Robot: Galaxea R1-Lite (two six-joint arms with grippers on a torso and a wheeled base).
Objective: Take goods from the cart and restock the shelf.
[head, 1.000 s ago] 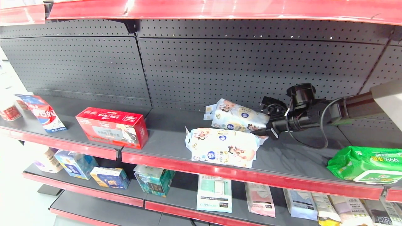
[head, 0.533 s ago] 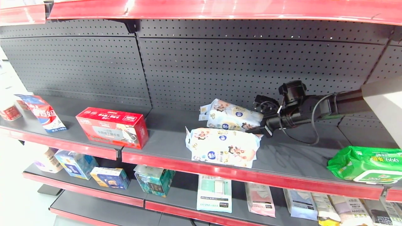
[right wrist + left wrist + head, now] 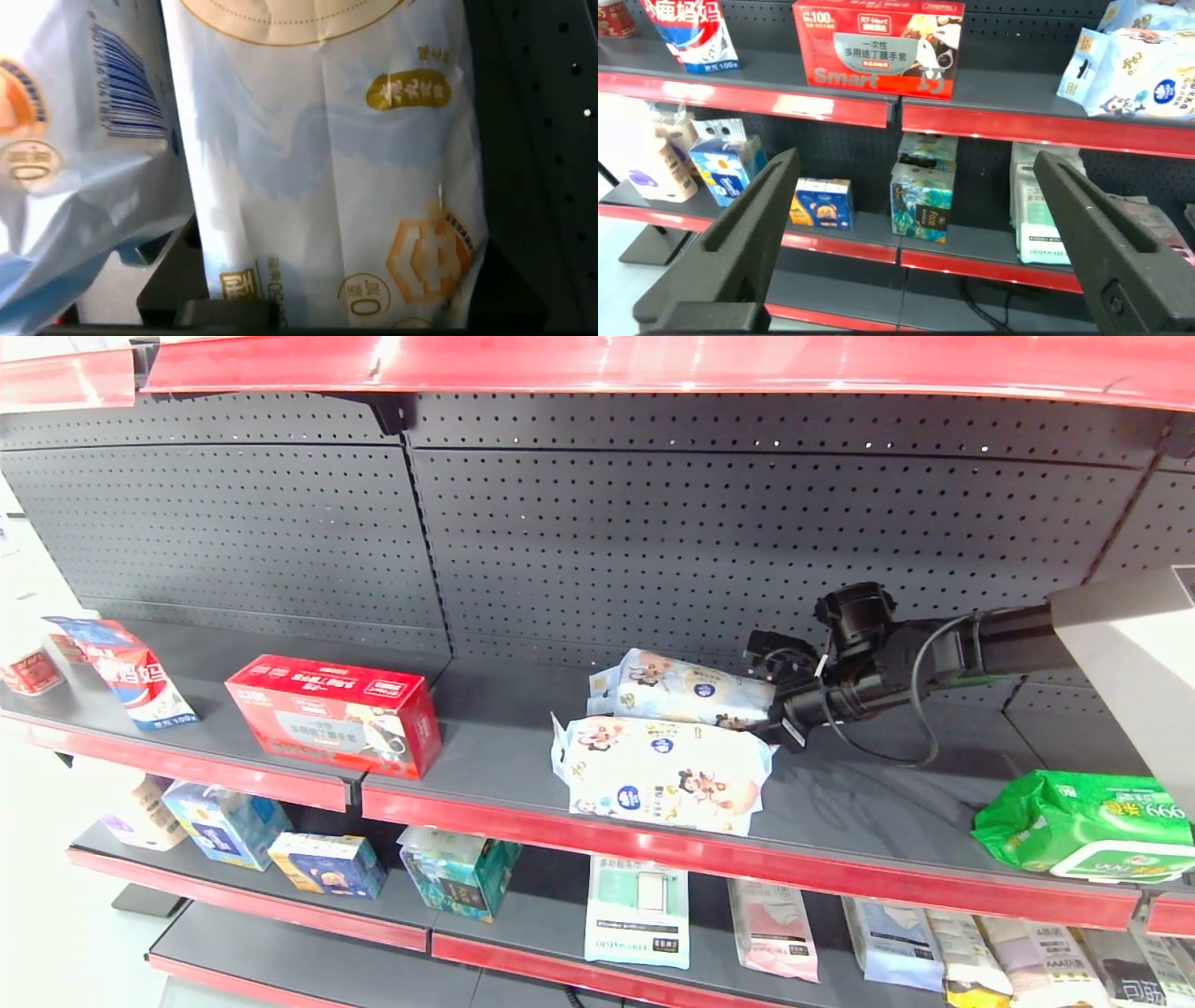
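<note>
while the wipes pack (image 3: 686,686) is carried at its right end, the right jaws are seen clamped on it, low over the rear of the shelf (image 3: 878,803). it is placed just behind the matching front pack (image 3: 663,770) and close to the pegboard back (image 3: 653,523). whether its underside is already touching the shelf cannot be told. the left jaws are held wide apart with nothing between them, out in front of the lower shelves (image 3: 840,245).

and here the set-down looks to be the step in hand. the pack is best lowered flat and squared to the front pack, so that a tidy row is formed. being soft, it can be expected to sag, so the free end may well land first. release should be held back until the full weight is borne by the shelf. the right jaws are then best opened only a little and drawn back along the arm's own line, over bare shelf, so that neither the front pack nor the green pack (image 3: 1083,821) is nudged.
</note>
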